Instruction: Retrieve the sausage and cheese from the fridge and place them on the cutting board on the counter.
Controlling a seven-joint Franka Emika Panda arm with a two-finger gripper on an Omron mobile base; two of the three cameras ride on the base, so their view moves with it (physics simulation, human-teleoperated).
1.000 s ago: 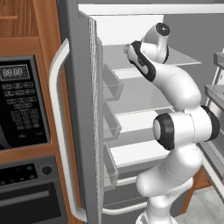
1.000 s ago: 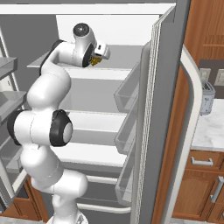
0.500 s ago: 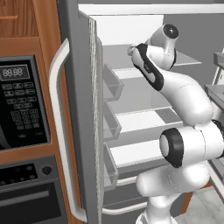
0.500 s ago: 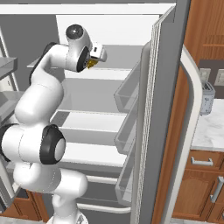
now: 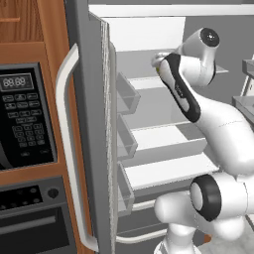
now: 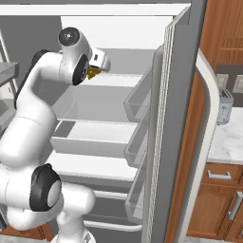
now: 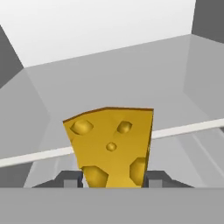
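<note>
Between tool (image 7: 112, 178) tips, holed yellow cheese (image 7: 111, 146)

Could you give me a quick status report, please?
Pincer shut on cheese. Cheese held inside open fridge, above a shelf. Nothing in the way.

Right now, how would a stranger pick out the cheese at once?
Look into the open fridge, at its upper shelf level. There the white arm's tool grips a yellow-orange cheese wedge with round holes, the one bright thing against grey and white.
</note>
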